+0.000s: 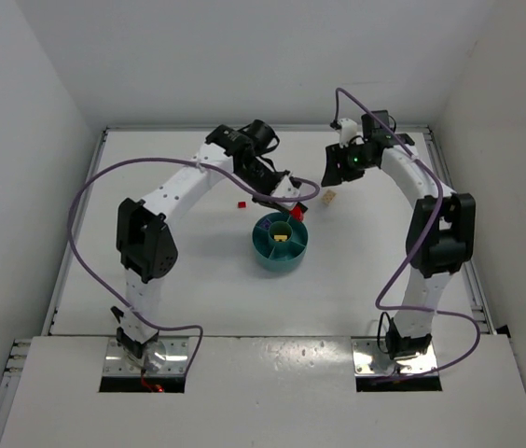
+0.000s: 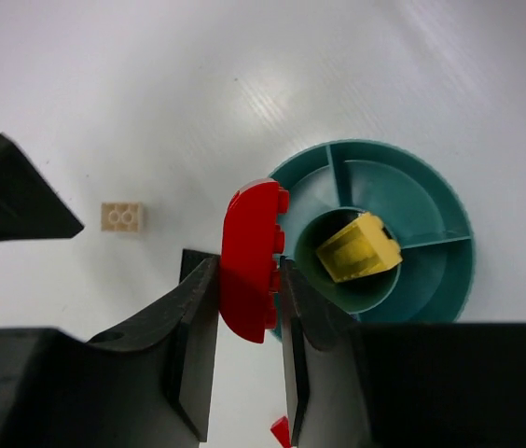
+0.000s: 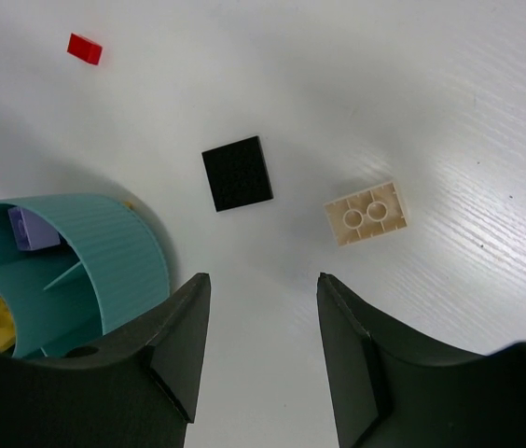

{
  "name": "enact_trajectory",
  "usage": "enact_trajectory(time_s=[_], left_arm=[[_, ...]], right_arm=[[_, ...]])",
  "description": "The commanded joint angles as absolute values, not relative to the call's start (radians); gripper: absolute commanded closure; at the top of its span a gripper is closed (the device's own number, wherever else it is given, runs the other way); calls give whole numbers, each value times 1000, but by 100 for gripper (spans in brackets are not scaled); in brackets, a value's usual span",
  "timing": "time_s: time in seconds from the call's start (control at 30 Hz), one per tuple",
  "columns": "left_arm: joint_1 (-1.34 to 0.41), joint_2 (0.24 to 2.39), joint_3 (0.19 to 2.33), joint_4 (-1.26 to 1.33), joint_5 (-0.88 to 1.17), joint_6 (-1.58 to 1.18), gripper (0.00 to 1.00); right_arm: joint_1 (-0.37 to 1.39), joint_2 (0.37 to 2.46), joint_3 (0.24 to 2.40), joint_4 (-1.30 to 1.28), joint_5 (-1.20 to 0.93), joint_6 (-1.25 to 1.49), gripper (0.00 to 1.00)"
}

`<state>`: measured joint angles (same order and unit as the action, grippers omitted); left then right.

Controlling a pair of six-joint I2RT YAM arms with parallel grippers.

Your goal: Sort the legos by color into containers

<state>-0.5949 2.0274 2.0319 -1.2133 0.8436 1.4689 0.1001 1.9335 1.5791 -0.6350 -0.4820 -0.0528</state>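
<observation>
Left end effector (image 2: 247, 289) clamped on curved red lego (image 2: 249, 233), at the teal dish (image 2: 431, 177) rim
Held over the edge, probably to drop into a wedge; yellow lego (image 2: 358, 247) sits in the centre cup. Right end effector (image 3: 263, 317) half open over the bench (image 3: 431, 93), above black lego (image 3: 237, 173) and tan lego (image 3: 366, 212), likely next picks

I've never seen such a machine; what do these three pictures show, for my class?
A robot's left arm and right arm stand on a table. One picture looks down from above; the other two come from cameras on each wrist. The left end effector is shut on a curved red brick near a teal dish, whose centre cup holds a yellow brick; a lavender brick lies in one wedge. The right end effector is open above a tan brick and a black tile. A small red brick lies loose.
</observation>
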Motion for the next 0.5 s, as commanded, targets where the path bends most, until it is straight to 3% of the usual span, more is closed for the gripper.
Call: enact_trajectory(time_s=[0.0, 0.47], left_arm=[[-629, 2028, 2034, -1295, 897, 1578, 87], [-649, 2057, 2011, -1272, 897, 1566, 87]], right_arm=[[103, 1868, 1563, -606, -489, -57, 50], [103, 1830, 1522, -606, -489, -57, 50]])
